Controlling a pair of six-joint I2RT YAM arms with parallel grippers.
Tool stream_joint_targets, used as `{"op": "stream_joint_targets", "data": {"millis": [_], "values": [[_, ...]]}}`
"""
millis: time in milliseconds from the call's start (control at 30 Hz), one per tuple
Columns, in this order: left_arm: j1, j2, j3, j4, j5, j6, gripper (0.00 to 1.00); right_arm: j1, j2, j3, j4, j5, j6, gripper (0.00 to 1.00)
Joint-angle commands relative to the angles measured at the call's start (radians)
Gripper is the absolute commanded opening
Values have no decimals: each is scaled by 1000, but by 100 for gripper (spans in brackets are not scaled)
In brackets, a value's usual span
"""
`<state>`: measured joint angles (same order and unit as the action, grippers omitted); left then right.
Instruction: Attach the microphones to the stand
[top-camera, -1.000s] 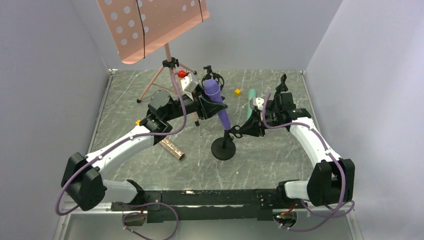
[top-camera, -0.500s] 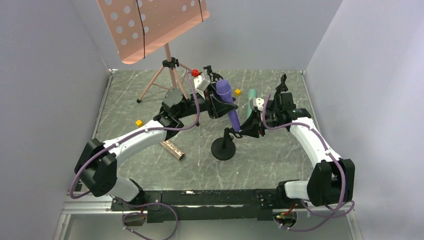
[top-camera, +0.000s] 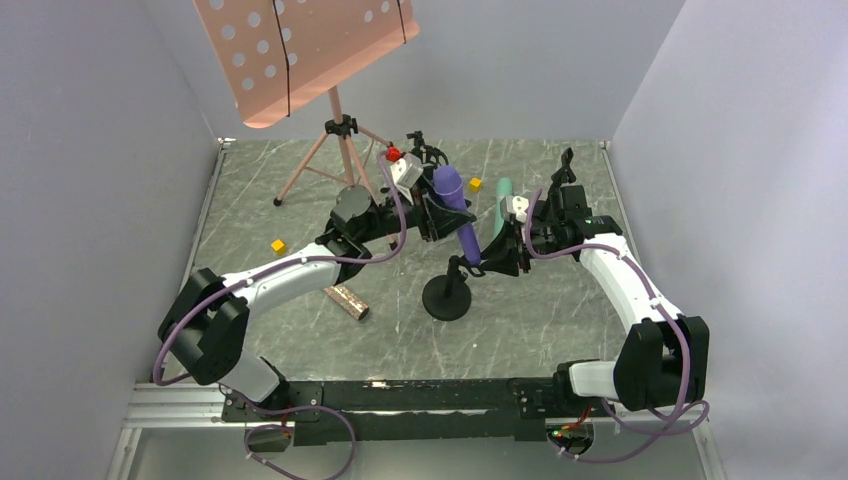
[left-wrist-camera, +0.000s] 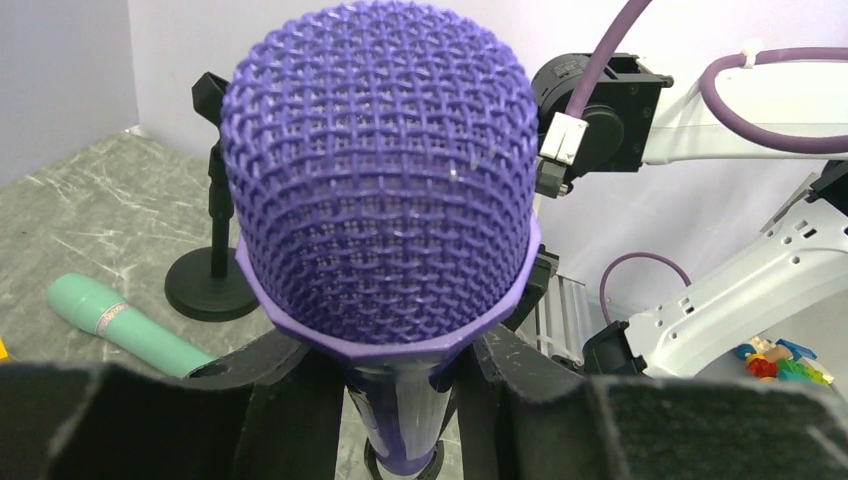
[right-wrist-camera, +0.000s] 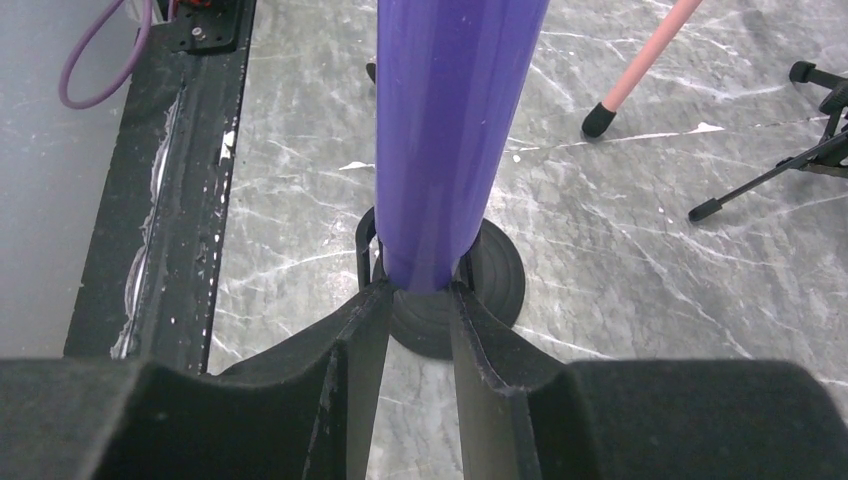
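The purple microphone stands tilted, head up, with my left gripper shut on its handle just below the mesh head. Its lower end sits in the clip of the black round-based stand. My right gripper is partly open around that clip, a finger on each side. The mint-green microphone lies flat behind my right arm, and shows again in the left wrist view. The bronze microphone lies under my left forearm.
A pink perforated music stand on tripod legs rises at the back left. Two more black microphone stands stand at the back and back right. Small yellow cubes lie on the marble tabletop.
My left arm has swung right with the purple microphone and brought its lower end down into the clip. The right gripper's fingers have spread slightly around it; the right arm stayed put.
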<state>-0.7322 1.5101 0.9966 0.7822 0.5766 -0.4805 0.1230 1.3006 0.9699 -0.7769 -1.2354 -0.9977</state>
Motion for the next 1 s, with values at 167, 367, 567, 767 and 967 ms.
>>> {"op": "stream_joint_targets", "data": {"millis": [167, 367, 567, 767, 967], "values": [[-4, 13, -97, 81, 10, 7, 0, 8, 15, 28, -46, -6, -38, 41], [-4, 21, -118, 31, 5, 49, 0, 0, 9, 40, -69, 14, -55, 43], [-4, 25, -109, -41, 7, 100, 0, -15, 17, 55, -115, 41, -97, 45], [-6, 55, -120, -17, 16, 90, 0, -38, 24, 88, -204, 37, -171, 45], [-5, 81, -140, -24, 29, 100, 0, -98, 17, 133, -320, 15, -258, 46]]}}
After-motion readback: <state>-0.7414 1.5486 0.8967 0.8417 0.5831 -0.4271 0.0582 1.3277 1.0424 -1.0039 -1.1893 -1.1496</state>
